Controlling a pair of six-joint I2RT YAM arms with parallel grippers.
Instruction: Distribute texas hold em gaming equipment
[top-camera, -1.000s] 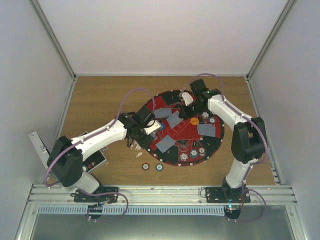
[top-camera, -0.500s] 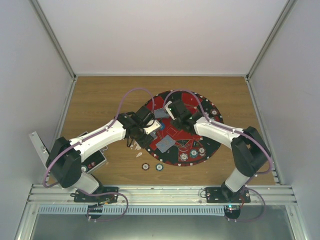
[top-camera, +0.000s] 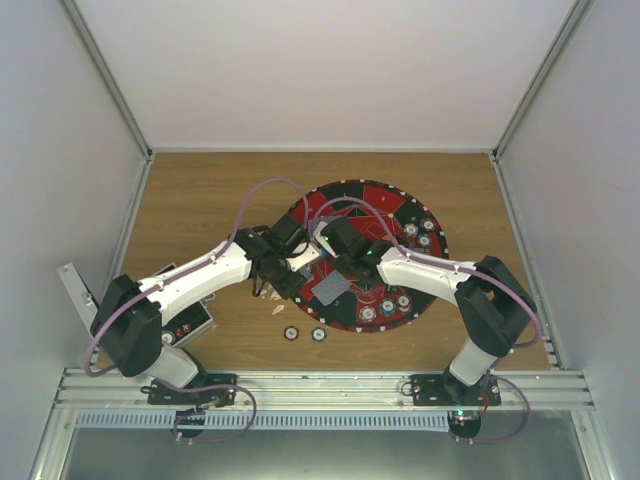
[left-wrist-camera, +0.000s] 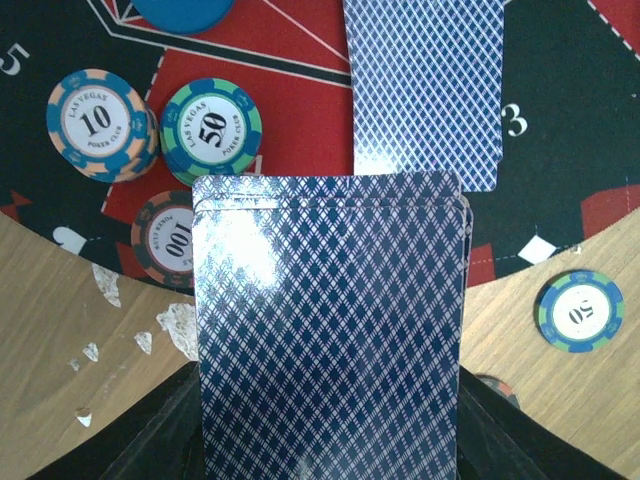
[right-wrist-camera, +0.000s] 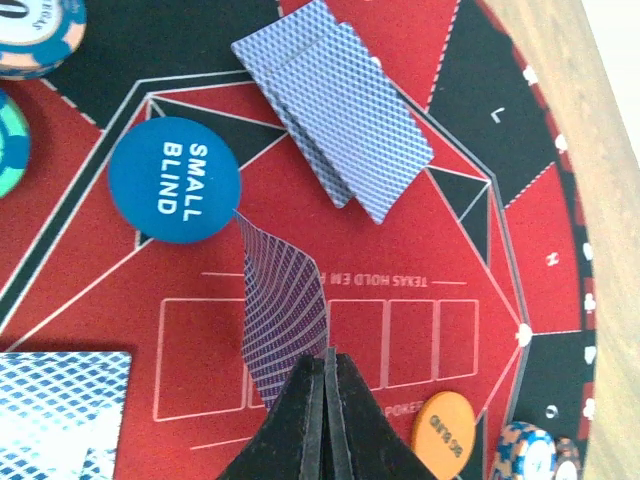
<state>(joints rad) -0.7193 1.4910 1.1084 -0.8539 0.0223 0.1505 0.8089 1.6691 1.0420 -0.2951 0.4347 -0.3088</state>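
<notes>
A stack of playing cards (left-wrist-camera: 330, 330) is clamped between the half-open jaws of the left gripper (left-wrist-camera: 328, 425) over the mat's (left-wrist-camera: 300, 120) edge, near a 10 chip (left-wrist-camera: 98, 122), a 50 chip (left-wrist-camera: 211, 130) and a 100 chip (left-wrist-camera: 170, 240). A bent card (right-wrist-camera: 283, 310) is pinched in the fully closed right gripper (right-wrist-camera: 327, 375) above the mat's centre, just beside the blue SMALL BLIND disc (right-wrist-camera: 175, 180).

Crowded over the left half of the mat (top-camera: 400, 200): left gripper (top-camera: 307, 259) clamped on a deck of cards (left-wrist-camera: 330, 330) and right gripper (right-wrist-camera: 327, 362) pinching a bowed card (right-wrist-camera: 282, 320), close together, both arms slanting in from the near side. Room to pass over the wooden table (top-camera: 220, 190) far and left of the mat. Hemmed at the mat's near rim by chips (top-camera: 387, 306); just nearer, on the wood, two loose chips (top-camera: 291, 333). Blocked near-left by the black case (top-camera: 198, 318).
</notes>
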